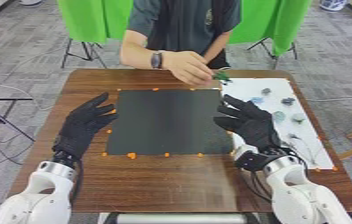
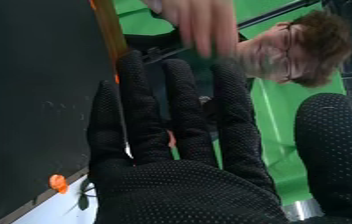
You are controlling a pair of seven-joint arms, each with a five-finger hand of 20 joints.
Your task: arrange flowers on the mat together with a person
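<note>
Black mat [image 1: 168, 120]: on a brown wooden table [image 1: 155, 192], orange tabs [image 1: 132, 155] around its edges. White sheet [image 1: 268, 85]: just beside the mat's right side. Green cloth [image 1: 85, 22], two panels: beyond the mat, well apart from it, thin black stands [image 1: 88, 52] below. In the way: the robot's right hand [image 1: 251, 126], over the mat's right edge, between the mat and part of the sheet.

Markings: one small emblem on the person's dark shirt [image 1: 179, 25], beyond the mat; too small to tell.

Flowers [image 1: 288, 101], loose, several, bluish and pale green: on the sheet, right of the mat, near the right hand, apart from its fingers. Green sprig [image 1: 221, 76]: in the person's hand [image 1: 190, 67], beyond the mat's far right corner.

Right hand: nothing held, fingers [image 2: 186, 115] straight, thumb apart. Left hand [image 1: 85, 122]: at the mat's left edge, fingers extended, nothing held.
</note>
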